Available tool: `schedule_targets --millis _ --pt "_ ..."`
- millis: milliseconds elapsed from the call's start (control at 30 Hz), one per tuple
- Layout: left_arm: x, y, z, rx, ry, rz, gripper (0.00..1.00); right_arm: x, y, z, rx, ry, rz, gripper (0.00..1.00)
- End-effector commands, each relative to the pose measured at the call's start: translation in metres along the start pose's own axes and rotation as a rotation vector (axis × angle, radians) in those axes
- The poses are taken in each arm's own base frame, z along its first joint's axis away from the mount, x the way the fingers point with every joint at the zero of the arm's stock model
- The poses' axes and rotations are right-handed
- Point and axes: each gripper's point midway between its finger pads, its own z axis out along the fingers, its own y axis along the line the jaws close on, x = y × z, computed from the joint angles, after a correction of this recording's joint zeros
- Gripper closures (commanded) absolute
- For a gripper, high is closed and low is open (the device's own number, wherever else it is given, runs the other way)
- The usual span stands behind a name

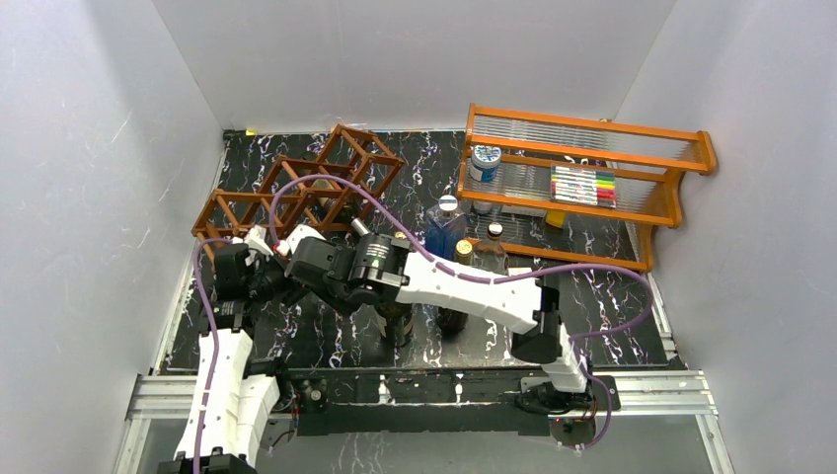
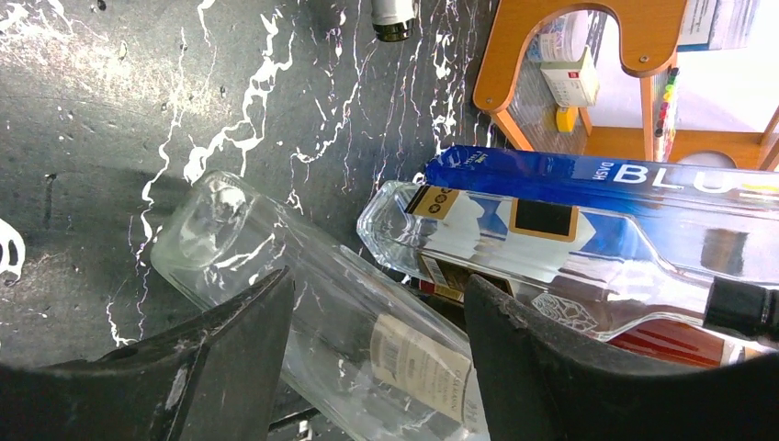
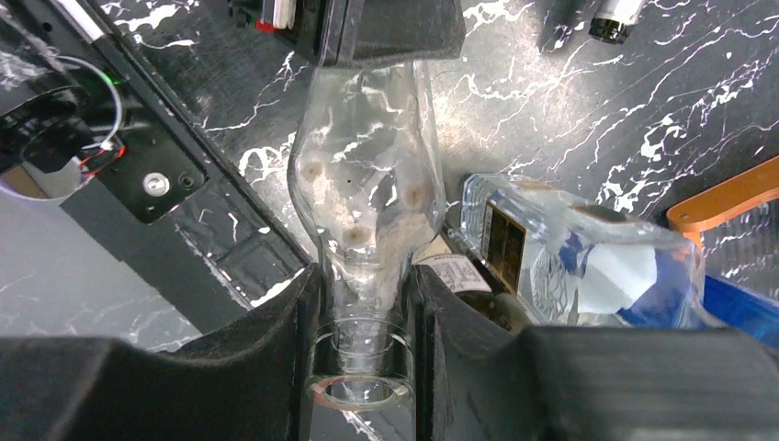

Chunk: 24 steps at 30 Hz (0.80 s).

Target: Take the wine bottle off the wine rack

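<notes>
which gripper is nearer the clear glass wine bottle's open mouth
Right: right gripper clamps the clear glass wine bottle at its neck, by the mouth; left gripper straddles the wider body.

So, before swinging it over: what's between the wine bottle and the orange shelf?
A clear bottle with a blue label sits between them, in the left wrist view.

Just right of my right tool (image 3: 365,294) is a clear square bottle with a blue label (image 3: 570,266), and a dark gold-capped bottle (image 1: 494,245) stands close by it. Farther right and beyond the tool, an orange shelf unit (image 1: 592,128) with clear shelves holds a pack of coloured markers (image 1: 582,186) and a blue-and-white can (image 1: 483,163). The shelf unit and these two bottles rest on the black, white-veined surface (image 1: 612,316).
</notes>
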Motion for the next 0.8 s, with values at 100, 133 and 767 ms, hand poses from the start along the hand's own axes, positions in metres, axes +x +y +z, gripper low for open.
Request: schedule_targets --millis 100,133,767 --pt "0.033 -0.019 0.006 0.122 0.164 -0.076 0.36 -0.054 0.000 0.000 -0.009 -0.179 0.038 1.00" --pt "0.036 -0.019 0.007 0.121 0.175 -0.068 0.36 -0.055 0.000 0.002 -0.009 -0.186 0.039 0.99" --pt "0.045 -0.037 0.012 0.130 0.276 0.034 0.40 -0.094 -0.011 0.005 -0.128 -0.283 0.115 0.86"
